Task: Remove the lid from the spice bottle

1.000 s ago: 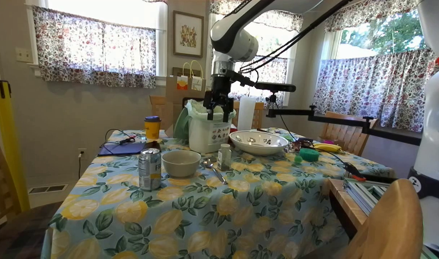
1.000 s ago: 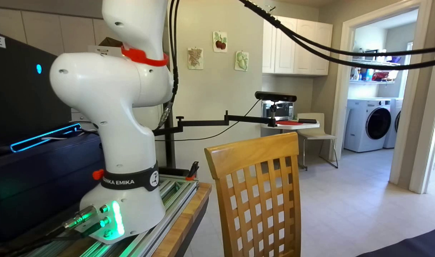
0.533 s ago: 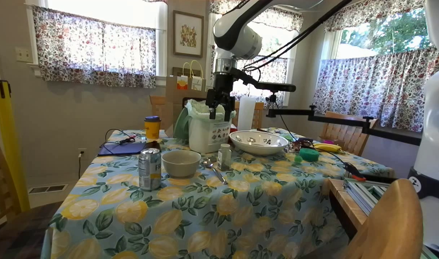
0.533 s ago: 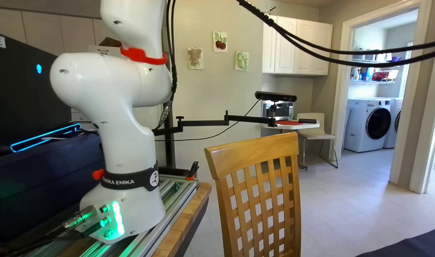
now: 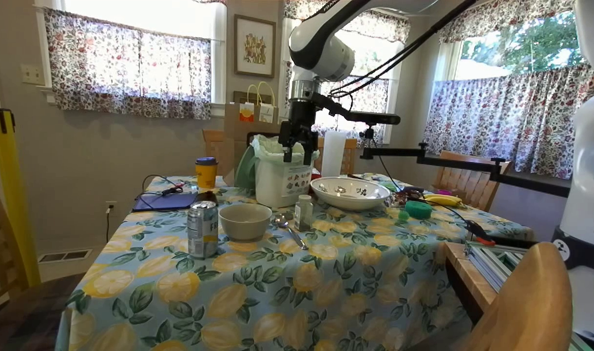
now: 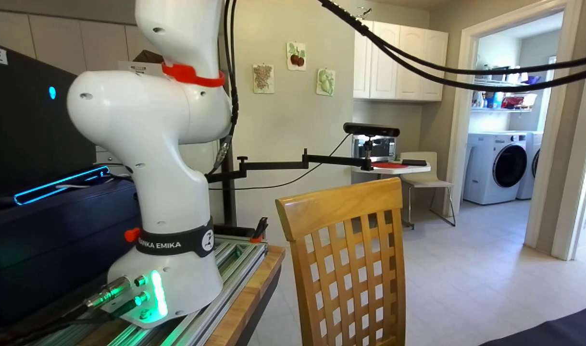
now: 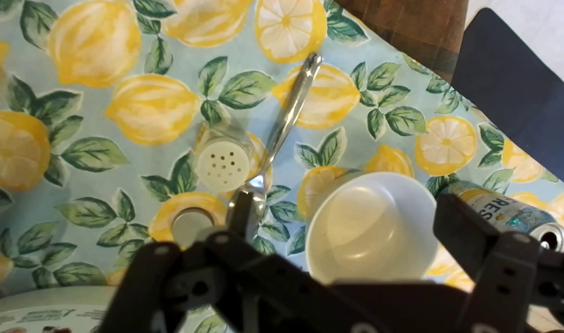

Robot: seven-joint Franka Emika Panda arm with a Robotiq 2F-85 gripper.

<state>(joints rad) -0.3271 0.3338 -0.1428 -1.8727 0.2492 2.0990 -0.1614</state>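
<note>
The worktop (image 5: 345, 239) is blue with yellow lemons. Both exterior views show the white arm (image 6: 163, 158), and green lights (image 6: 158, 293) glow at its foot. A tall white bin (image 5: 277, 183) stands at the back, and the wrist view shows just a slice. Only an exterior view shows the wide white dish (image 5: 349, 197) by it. The claw (image 5: 297, 160) hangs in the air and hides part of the bin. It is loose, with its two fingers (image 7: 241, 215) spread far apart.

In an exterior view the bowl (image 7: 374, 226) shows mostly its side, but the wrist view looks down inside, between the fingers. A silver can (image 5: 202, 231) stands close to the bowl; in the wrist view a finger blocks some of it. A spoon (image 7: 291, 113) lies between the bowl and the spice bottle (image 5: 304, 217), its round end partly behind the other finger. That bottle stands upright, just beside the spoon. Only the wrist view shows the little holes in its pale top (image 7: 223, 165). A small round cap (image 7: 189, 225) lies flat near the bottle; I cannot tell if they belong together.
</note>
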